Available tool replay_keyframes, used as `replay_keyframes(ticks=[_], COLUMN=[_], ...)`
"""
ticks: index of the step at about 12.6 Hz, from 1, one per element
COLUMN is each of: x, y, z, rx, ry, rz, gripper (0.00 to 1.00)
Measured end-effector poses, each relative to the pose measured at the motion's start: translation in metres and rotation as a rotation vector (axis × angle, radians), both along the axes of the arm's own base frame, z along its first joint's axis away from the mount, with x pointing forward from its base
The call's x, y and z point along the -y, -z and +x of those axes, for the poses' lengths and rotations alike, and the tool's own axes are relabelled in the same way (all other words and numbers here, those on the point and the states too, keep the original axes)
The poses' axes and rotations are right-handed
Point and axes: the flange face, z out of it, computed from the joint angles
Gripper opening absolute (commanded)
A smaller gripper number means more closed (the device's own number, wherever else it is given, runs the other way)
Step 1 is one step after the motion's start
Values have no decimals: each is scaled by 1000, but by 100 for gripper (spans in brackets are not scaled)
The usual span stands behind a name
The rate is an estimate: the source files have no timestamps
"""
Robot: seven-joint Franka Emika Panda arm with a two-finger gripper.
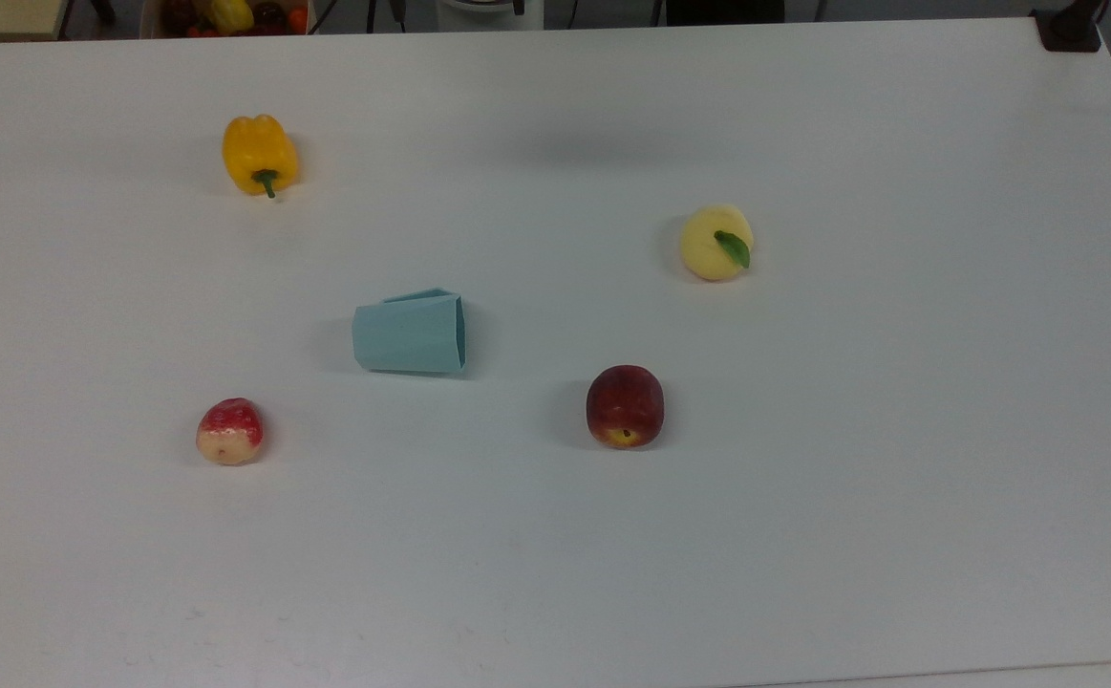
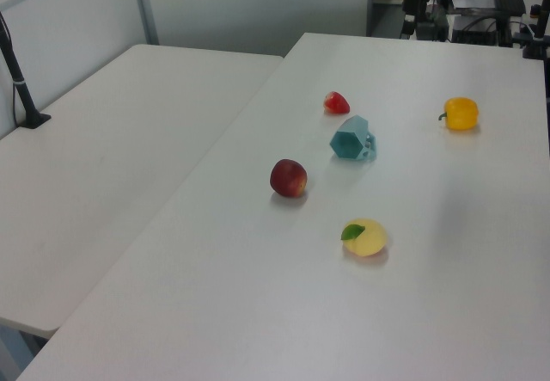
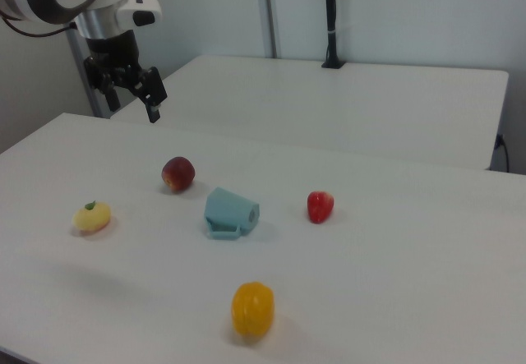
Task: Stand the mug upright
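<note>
- Mug (image 1: 410,334) first: you have it lying on its side on the white table (image 1: 803,535), near the middle of the fruit. In the top view its open hexagonal rim points to the top view's right and its narrower base to the top view's left. In the left view (image 2: 351,138) you look almost straight into the opening; in the right view (image 3: 230,211) the small handle lies low against the tabletop, toward the camera.
- Your nearest neighbours are the red apple (image 1: 625,406), toward the top view's lower right, and the strawberry (image 1: 229,432), toward the top view's lower left. Neither touches the mug.
- Farther out you have the yellow bell pepper (image 1: 259,154) toward the top view's upper left and the pale yellow fruit with a green leaf (image 1: 716,242) toward the top view's upper right, both well apart from the mug.
- Your gripper (image 3: 140,93) hangs in the air at the right view's upper left, above the table edge and well apart from the mug. Its fingers stand spread, with nothing between them.
</note>
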Motion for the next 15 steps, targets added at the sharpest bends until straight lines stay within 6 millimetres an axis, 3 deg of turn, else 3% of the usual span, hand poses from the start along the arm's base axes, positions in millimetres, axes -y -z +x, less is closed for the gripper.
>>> replay_keyframes(ticks=[15], x=[0], y=[1], z=[5], rx=[25], ry=[3], rz=[1], gripper=[100])
